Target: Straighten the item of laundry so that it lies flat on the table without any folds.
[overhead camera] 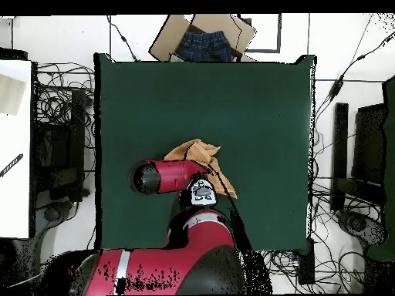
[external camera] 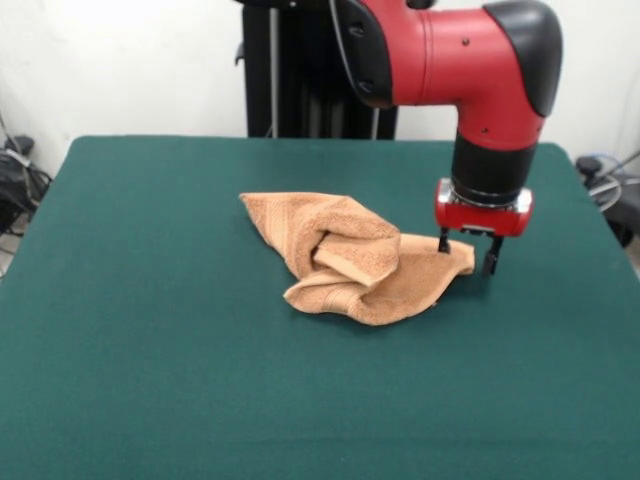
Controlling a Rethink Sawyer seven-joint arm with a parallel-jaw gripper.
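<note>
The towel (external camera: 355, 260) lies crumpled near the middle of the green tabletop (external camera: 150, 350), folded over itself with a raised bunch at its centre. The end effector (external camera: 466, 252) stands low at the towel's corner, its fingers spread, one tip touching the cloth edge and the other just beside it on the tabletop.

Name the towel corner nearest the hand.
The towel's right-hand corner in the front view, the flat point by the hand; one finger stands at it. The upper left corner points away.
</note>
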